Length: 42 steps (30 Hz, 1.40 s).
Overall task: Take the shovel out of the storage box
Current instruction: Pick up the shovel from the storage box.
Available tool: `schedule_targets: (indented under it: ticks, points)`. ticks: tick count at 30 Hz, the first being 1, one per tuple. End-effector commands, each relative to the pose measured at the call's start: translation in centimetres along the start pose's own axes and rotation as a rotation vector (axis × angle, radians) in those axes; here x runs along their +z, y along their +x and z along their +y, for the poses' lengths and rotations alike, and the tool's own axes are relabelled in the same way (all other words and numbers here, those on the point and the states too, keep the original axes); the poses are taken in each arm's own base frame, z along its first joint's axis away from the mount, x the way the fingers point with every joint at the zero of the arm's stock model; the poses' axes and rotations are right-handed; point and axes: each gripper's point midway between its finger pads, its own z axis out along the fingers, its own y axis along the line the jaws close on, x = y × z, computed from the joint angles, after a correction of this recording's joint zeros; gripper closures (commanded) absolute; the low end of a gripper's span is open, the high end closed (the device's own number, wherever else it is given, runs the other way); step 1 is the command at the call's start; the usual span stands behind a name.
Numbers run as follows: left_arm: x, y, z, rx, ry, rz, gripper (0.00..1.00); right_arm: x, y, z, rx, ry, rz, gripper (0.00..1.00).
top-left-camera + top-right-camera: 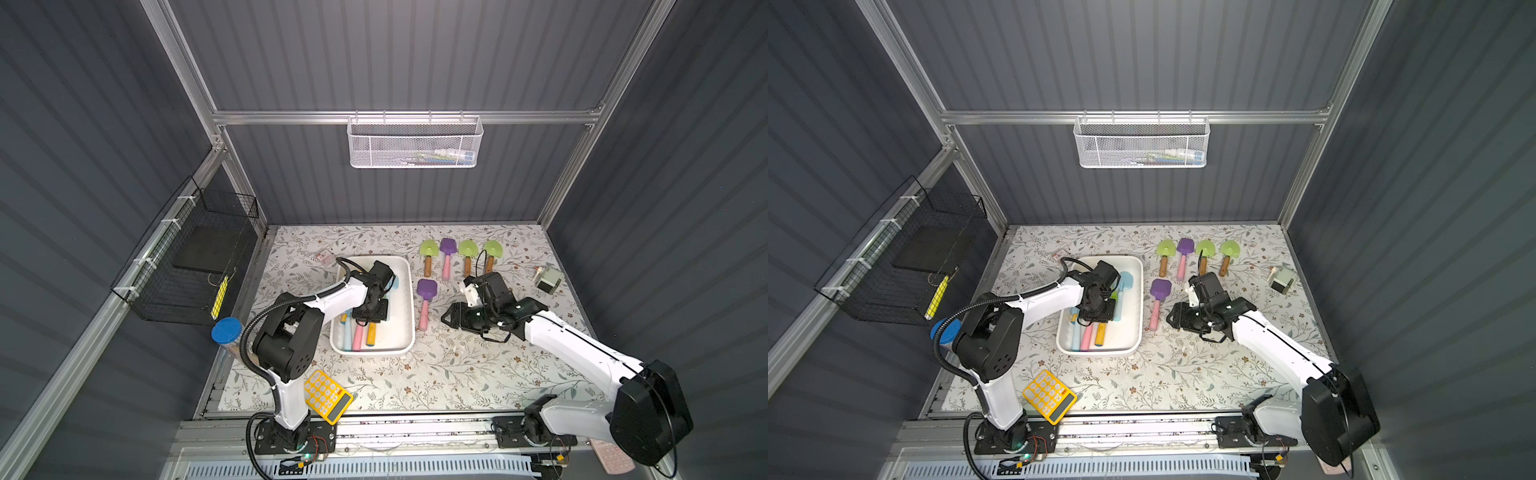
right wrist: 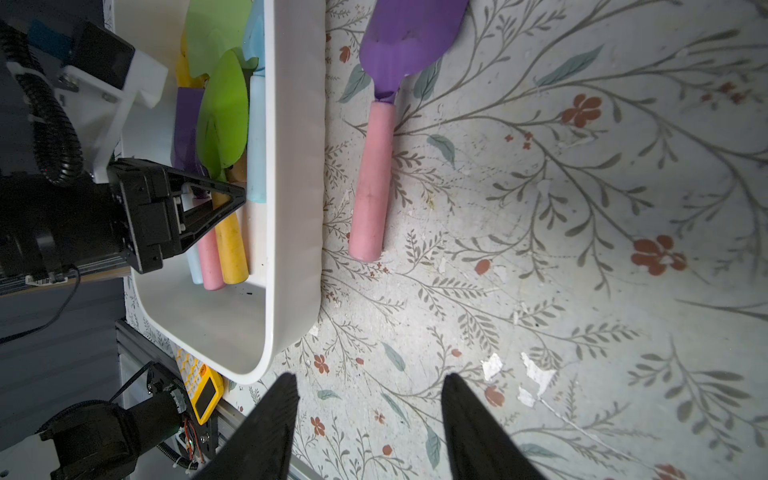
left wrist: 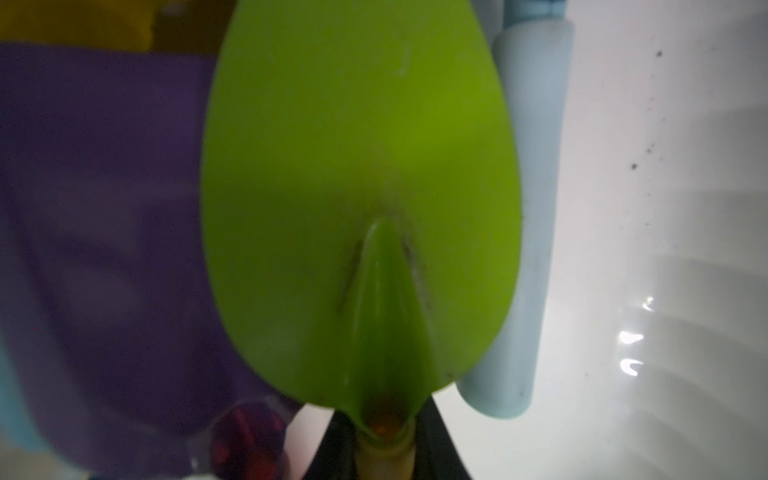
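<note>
Green shovel (image 3: pixel 361 187) | lengthwise in storage box (image 1: pixel 401 328), blade pointing away from left tool (image 2: pixel 239 195) | left tool clamped on its neck | right tool (image 2: pixel 370 378) open, empty, beside box

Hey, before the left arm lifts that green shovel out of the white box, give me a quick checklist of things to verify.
1. Left jaws shut on the green shovel at its neck: ok.
2. Grip firm enough to hold through a lift: cannot tell.
3. Green shovel free of its neighbours: not ok; its blade overlaps a blue handle and a purple blade.
4. Nothing above the storage box blocking the way up: ok.
5. Right jaws open, empty and outside the box: ok.
6. Bare table beside the purple shovel for setting down: ok.
</note>
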Motion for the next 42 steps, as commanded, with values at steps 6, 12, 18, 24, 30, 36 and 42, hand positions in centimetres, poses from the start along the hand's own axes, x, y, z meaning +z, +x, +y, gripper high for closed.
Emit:
schedule_targets:
  ticks: [6,12,18,24,30,36,42]
  points:
    - [-5.7,-2.1,-1.0,-0.011,0.061,-0.089,1.0,-1.5,-0.1,1.0,-0.01,-0.029,-0.02,0.42]
    - [-10.3,-4.7,-2.4,-0.017,0.122,-0.183,1.0,-2.5,-0.2,3.2,-0.035,-0.103,-0.029,0.42]
    - [-12.6,-6.2,-4.5,-0.047,0.232,-0.22,1.0,-2.8,-0.5,8.9,-0.128,-0.241,-0.053,0.37]
    - [-13.9,-6.9,-6.6,-0.084,0.356,-0.232,1.0,-1.7,-2.3,12.0,-0.153,-0.272,-0.09,0.32]
    - [-14.5,-6.8,-7.8,-0.103,0.431,-0.217,1.0,0.4,-3.3,13.5,-0.168,-0.272,-0.073,0.32]
    - [-15.0,-6.6,-7.9,-0.112,0.437,-0.224,1.0,1.8,-3.1,15.4,-0.191,-0.312,-0.044,0.32]
    - [-15.3,-6.5,-8.5,-0.115,0.469,-0.218,1.0,3.4,-2.7,15.9,-0.194,-0.314,-0.022,0.33]
